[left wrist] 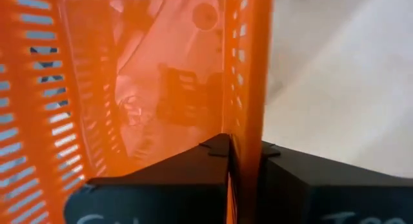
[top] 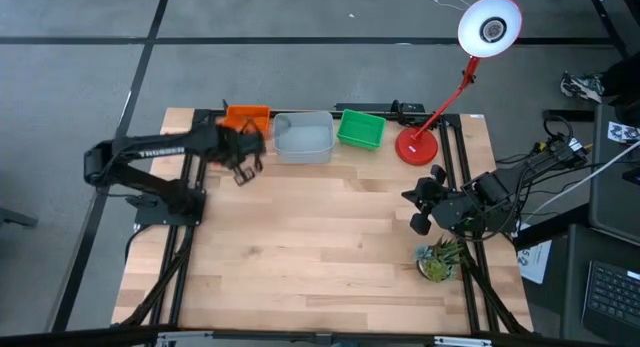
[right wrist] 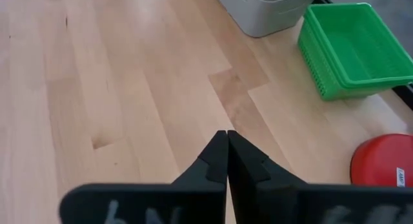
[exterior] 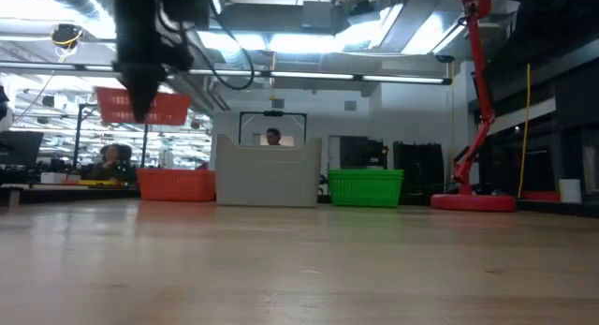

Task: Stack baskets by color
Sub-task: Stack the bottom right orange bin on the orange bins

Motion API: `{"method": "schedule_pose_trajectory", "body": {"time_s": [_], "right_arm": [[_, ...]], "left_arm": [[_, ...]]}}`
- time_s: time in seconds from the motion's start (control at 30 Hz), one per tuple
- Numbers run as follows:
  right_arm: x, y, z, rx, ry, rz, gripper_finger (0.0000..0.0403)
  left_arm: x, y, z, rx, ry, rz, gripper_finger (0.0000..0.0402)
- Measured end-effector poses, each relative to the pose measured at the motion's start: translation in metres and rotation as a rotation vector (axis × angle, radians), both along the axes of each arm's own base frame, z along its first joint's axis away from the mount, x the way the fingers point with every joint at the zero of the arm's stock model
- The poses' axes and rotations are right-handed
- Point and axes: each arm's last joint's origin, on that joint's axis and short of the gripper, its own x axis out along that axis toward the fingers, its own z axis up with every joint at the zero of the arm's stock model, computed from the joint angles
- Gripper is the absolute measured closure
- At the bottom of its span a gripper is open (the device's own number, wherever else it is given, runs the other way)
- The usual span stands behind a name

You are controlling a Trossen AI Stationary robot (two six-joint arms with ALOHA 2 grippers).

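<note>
Orange plastic fills the left wrist view: the left gripper (left wrist: 244, 161) has its two dark fingers pinched on the mesh side wall of an orange basket (left wrist: 148, 88), one finger inside the wall and one outside. In the low view this held basket (exterior: 142, 106) hangs above the tabletop, just over the orange stack (exterior: 176, 184) that sits on the wood at the far edge. From above, the left arm reaches across to that far-left corner, its gripper partly covering the orange baskets (top: 246, 117). Beside them, in a row along the far edge of the wooden table (top: 320, 247), stand the grey-white baskets (top: 303, 136) and then the green baskets (top: 361, 129) — each colour apart from its neighbour. A red desk lamp (top: 418, 145) has its round base just past the green ones. The right gripper (right wrist: 227, 161) waits near the table's right edge with its fingers pressed together on nothing, and a small green plant (top: 440, 258) sits close by it.
</note>
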Motion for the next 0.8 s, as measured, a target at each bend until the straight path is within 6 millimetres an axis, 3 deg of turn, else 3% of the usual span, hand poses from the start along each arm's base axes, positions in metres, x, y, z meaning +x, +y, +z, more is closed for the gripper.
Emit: {"method": "schedule_pose_trajectory", "body": {"time_s": [0.13, 0.3, 0.53, 0.8], "right_arm": [[0.000, 0.000, 0.000, 0.003, -0.002, 0.001, 0.0403], [0.000, 0.001, 0.000, 0.023, 0.008, 0.017, 0.0402], [0.000, 0.002, -0.001, 0.041, 0.019, 0.032, 0.0402], [0.000, 0.002, -0.001, 0.039, 0.019, 0.033, 0.0402]], "left_arm": [[-0.001, 0.050, -0.004, 0.017, -0.025, -0.007, 0.0401], [-0.009, 0.099, -0.013, 0.025, 0.045, -0.242, 0.0401], [-0.012, 0.132, -0.041, -0.029, 0.194, -0.298, 0.0401], [-0.005, 0.151, -0.061, 0.013, 0.338, -0.417, 0.0401]]}}
